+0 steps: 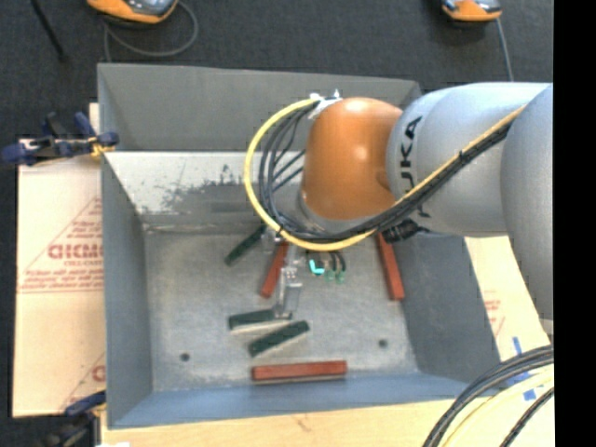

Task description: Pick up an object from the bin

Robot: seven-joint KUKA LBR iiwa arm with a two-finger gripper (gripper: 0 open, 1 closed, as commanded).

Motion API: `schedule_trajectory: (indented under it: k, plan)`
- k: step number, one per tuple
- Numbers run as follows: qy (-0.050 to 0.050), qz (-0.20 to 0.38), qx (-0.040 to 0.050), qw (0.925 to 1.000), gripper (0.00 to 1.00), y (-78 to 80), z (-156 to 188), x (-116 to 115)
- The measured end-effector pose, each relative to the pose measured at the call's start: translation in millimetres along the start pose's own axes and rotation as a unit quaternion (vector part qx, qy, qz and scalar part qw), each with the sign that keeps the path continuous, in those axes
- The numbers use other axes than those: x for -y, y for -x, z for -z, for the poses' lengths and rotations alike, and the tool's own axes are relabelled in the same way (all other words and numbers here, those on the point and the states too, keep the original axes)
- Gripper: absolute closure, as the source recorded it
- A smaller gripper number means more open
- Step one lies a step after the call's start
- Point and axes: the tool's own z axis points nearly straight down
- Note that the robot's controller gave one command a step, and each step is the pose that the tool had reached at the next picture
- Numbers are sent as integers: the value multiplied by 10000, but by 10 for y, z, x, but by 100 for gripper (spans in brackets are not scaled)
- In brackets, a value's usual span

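Observation:
My gripper (290, 298) reaches down from under the orange wrist cover into the middle of the bin. Its tip stands just above a dark grey-green bar (253, 320) that lies flat on the floor. Right beside that bar lies a second dark green bar (278, 336), slanted. A red-brown bar (273, 274) leans along the gripper's left side, partly hidden by it. A small green and white piece (327, 270) sits just right of the gripper.
A long red-brown bar (299, 372) lies along the front wall. Another red-brown bar (391, 269) lies by the right wall, and a dark green bar (245, 247) rests near the back wall. The arm and its cables cover the bin's back right.

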Motion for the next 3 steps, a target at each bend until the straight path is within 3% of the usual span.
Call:
schedule_trajectory:
  k: [1,2,3]
  plan:
    - [-10,713,-37,9974,0,-510,-936,-13]
    - [-2,692,10,9976,100,-476,-897,-18]
    - [6,491,47,9988,100,-347,580,-256]
